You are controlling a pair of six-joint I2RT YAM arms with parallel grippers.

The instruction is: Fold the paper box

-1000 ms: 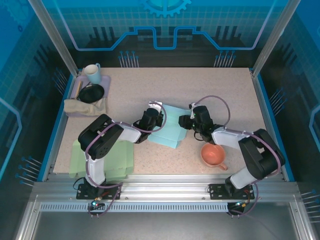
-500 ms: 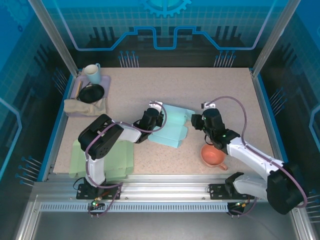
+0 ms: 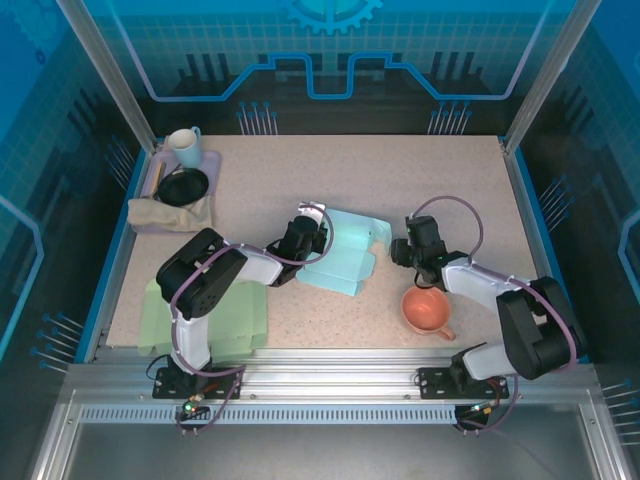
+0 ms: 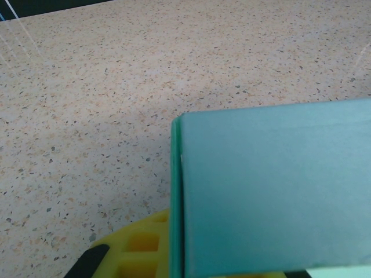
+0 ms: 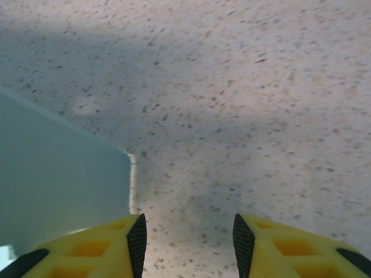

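Note:
The teal paper box (image 3: pixel 340 256) lies partly folded in the middle of the table, with a flap (image 3: pixel 377 232) sticking up at its right end. My left gripper (image 3: pixel 303 240) is shut on the box's left edge. In the left wrist view a teal panel (image 4: pixel 272 191) covers the jaws, and one yellow finger (image 4: pixel 133 249) shows beside it. My right gripper (image 3: pixel 401 250) is open just right of the flap and holds nothing. In the right wrist view its fingertips (image 5: pixel 137 240) frame bare table, and the teal flap (image 5: pixel 58 174) lies to the left.
An orange cup (image 3: pixel 425 308) stands just in front of the right gripper. Flat green cardboard (image 3: pixel 205 315) lies at the front left. A purple tray (image 3: pixel 210 160) at the back left carries a mug (image 3: pixel 184 146), a black bowl (image 3: pixel 183 186) and a beige cloth (image 3: pixel 165 212).
My right gripper has drawn back to the right, off the box's right end. The box's right flap has opened outward. The left gripper has not moved.

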